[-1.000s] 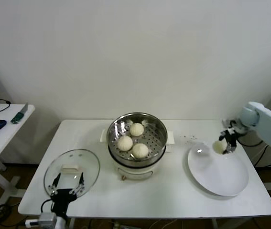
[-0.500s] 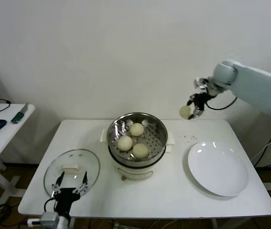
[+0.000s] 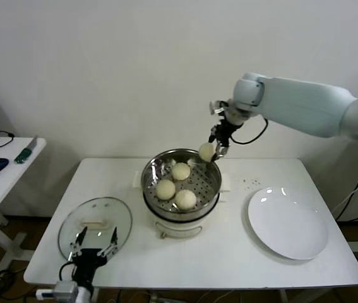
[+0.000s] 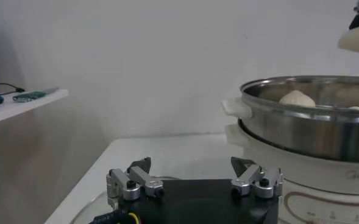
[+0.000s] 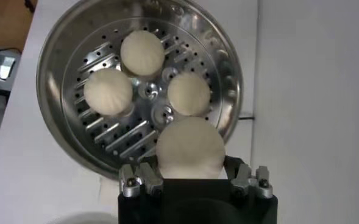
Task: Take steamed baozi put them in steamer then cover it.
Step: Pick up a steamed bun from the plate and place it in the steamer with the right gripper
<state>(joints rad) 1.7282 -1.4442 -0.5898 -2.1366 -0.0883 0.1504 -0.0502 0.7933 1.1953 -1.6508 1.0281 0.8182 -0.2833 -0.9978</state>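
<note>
Right claw (image 3: 212, 151) grips a baozi (image 3: 206, 151) above the steamer (image 3: 180, 178); left claw (image 3: 93, 247) gapes empty

The steamer (image 3: 181, 180) basket is polished stainless steel — bright, mirror-like on its wall, its floor punched with holes (the pot base under it looks like smooth white plastic). The steamed baozi (image 5: 189, 148) are matt, pale dough with a soft, faintly dimpled skin. The cover (image 3: 95, 227) is clear glass — glossy, rimmed in metal. The plate (image 3: 288, 223) gleams like glazed white ceramic on the smooth, matt white table (image 3: 229, 249).
</note>
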